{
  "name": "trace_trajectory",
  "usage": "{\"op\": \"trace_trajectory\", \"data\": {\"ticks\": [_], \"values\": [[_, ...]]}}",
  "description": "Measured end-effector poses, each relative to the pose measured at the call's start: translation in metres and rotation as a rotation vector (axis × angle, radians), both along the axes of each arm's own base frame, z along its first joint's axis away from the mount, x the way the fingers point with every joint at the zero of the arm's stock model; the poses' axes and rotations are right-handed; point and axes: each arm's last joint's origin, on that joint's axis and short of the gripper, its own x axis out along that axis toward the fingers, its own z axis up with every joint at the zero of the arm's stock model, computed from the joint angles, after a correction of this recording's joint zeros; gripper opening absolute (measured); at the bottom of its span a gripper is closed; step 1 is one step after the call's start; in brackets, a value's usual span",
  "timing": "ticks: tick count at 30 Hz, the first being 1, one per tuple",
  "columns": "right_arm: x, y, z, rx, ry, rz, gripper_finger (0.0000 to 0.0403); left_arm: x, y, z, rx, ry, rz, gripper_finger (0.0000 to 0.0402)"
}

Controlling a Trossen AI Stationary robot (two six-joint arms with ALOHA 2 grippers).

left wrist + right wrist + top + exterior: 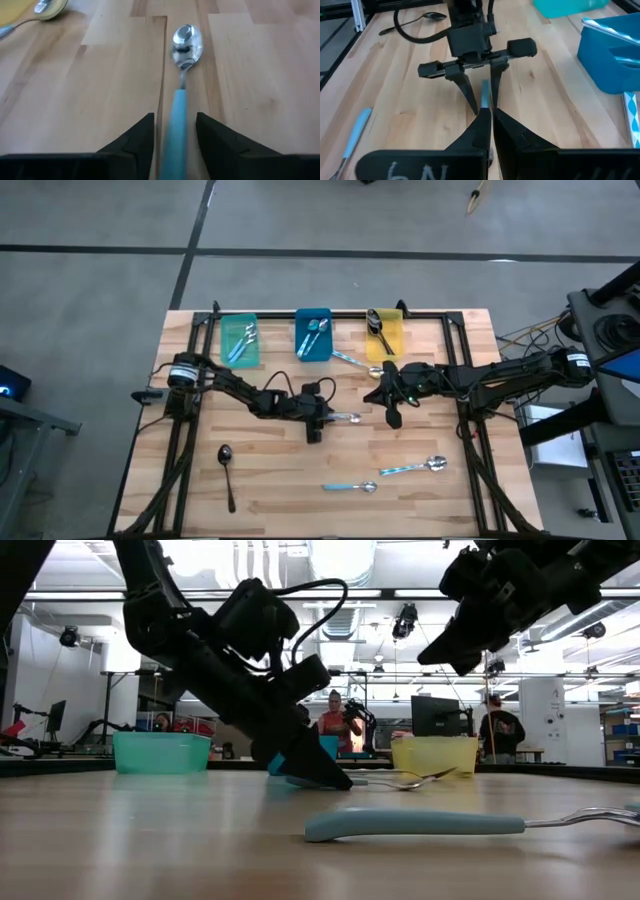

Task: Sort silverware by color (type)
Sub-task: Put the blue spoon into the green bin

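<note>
Wooden table [270, 480] carries the scattered spoons and three bins along its far edge: a teal bin [239, 340] with blue-handled spoons inside, a blue bin [313, 334] with more of them, and a yellow bin [384, 333] holding a dark spoon. Near the table's middle the left gripper [316, 420] is down at the surface, its fingers [135, 142] parted on either side of the light-blue handle of a spoon [181, 75] lying flat, silver bowl pointing away from the wrist; whether the fingers actually press the handle I cannot tell. The right gripper [489, 122] hangs above the table toward the right of centre, clenched with nothing between its fingers, facing the left gripper. One blue-handled spoon [350, 360] lies just in front of the blue and yellow bins. Two further blue-handled ones [412, 468] lie on the near right part of the table, and a dark spoon [227, 475] lies alone at the near left
</note>
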Motion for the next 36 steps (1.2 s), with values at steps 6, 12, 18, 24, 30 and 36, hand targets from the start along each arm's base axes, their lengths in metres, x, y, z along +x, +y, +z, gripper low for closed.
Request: {"op": "trace_trajectory", "data": {"ticks": [6,12,18,24,30,36], "values": [[0.003,0.0,0.007,-0.041,-0.078,0.019,0.0009,-0.002,-0.005,-0.003,-0.033,0.015,0.048,0.0055],[0.005,0.0,0.011,-0.08,-0.11,0.036,0.0009,-0.005,-0.022,-0.002,-0.008,-0.005,0.172,0.0024],[0.007,0.0,0.017,-0.098,-0.133,0.043,0.0009,-0.013,-0.043,0.006,0.019,-0.02,0.24,0.0024],[0.008,0.0,0.019,-0.106,-0.137,0.046,0.0009,-0.022,-0.049,0.025,0.023,-0.025,0.316,0.0022],[0.008,0.0,0.02,-0.106,-0.15,0.045,0.0009,-0.026,-0.049,0.045,0.024,-0.064,0.355,0.0005],[0.009,-0.003,0.023,-0.07,-0.177,0.017,0.0009,-0.031,-0.046,0.07,0.046,-0.124,0.409,0.0004]]}}
